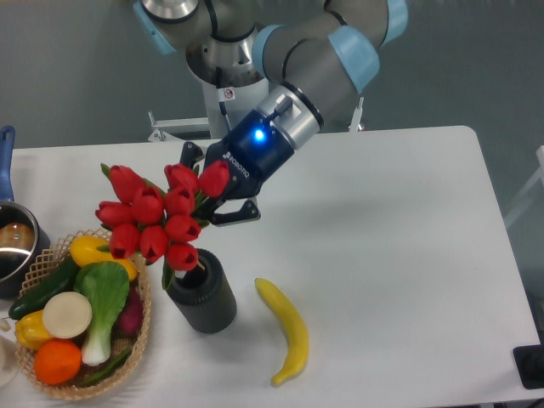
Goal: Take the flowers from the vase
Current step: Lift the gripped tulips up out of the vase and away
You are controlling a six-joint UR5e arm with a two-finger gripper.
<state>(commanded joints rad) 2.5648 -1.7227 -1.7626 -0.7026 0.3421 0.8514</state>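
The flowers [157, 217], a bunch of red tulip buds with green leaves, stand in the vase [202, 295] and lean to the left above its mouth. The vase is a short dark grey ribbed cylinder near the table's front, left of centre. My gripper [206, 197] reaches down from the upper right, right behind the bunch's right side. One dark finger [236, 212] shows to the right of the buds, and another dark part shows above them. The fingertips are hidden behind the buds, so I cannot tell whether they are closed on the stems.
A yellow banana [286, 330] lies right of the vase. A wicker basket [143, 327] of vegetables and fruit sits at the front left, below the flowers. A steel pot [13, 242] with a blue handle is at the left edge.
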